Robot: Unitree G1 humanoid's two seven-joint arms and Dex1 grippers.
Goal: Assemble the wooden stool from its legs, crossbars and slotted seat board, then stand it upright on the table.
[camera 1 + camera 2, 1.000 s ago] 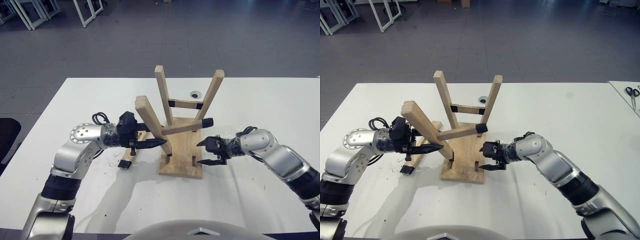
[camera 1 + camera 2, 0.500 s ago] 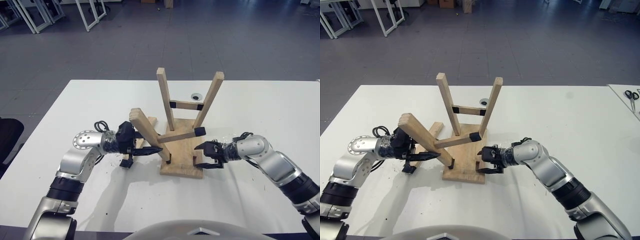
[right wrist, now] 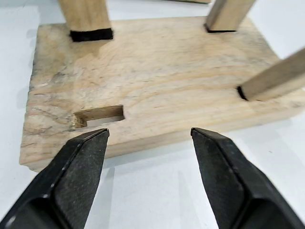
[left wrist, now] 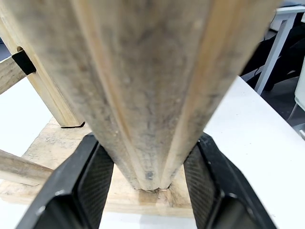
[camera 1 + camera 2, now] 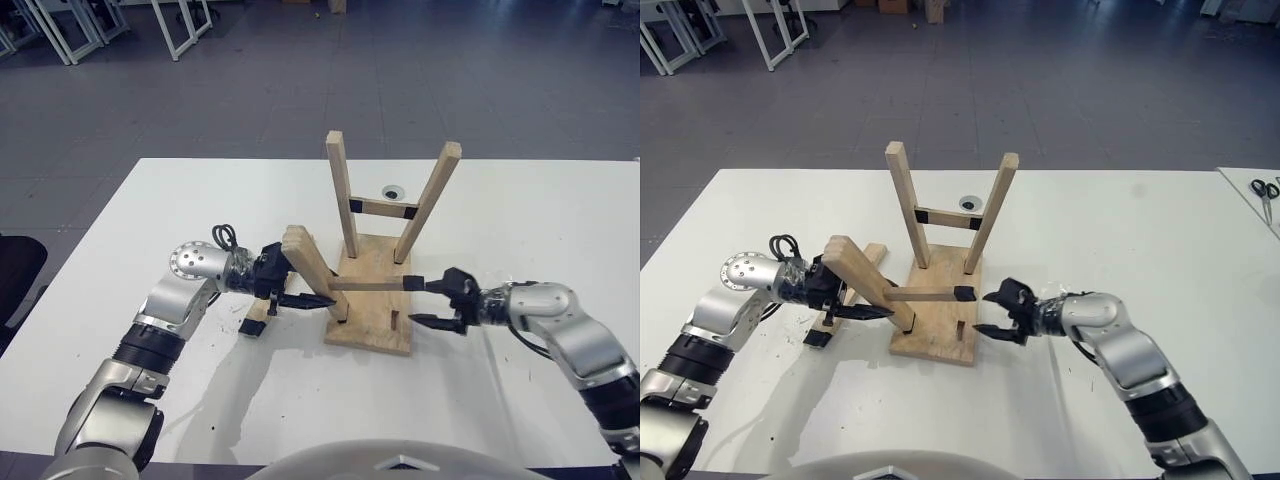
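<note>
The slotted seat board [image 5: 372, 318] lies flat on the white table. Two legs [image 5: 340, 195] [image 5: 430, 200] stand in its far slots, joined by a crossbar [image 5: 383, 208]. My left gripper [image 5: 322, 296] is shut on a third leg [image 5: 308, 265], tilted left, its lower end at the board's near-left slot. From that leg a crossbar [image 5: 368, 284] runs level to the right. In the left wrist view the leg [image 4: 147, 86] sits between both pads [image 4: 90, 183]. My right gripper [image 5: 421, 303] hangs open by the board's near-right edge, facing the empty slot [image 3: 99, 116].
A loose leg [image 5: 256, 314] with a black end lies on the table left of the board, under my left arm. A round cable hole [image 5: 392, 190] sits behind the stool. Scissors [image 5: 1265, 185] lie at the far right edge.
My left gripper lowered the held leg toward the board, and its crossbar dropped from slanting upward to level. The right gripper stayed open and drew slightly right, off the board's edge.
</note>
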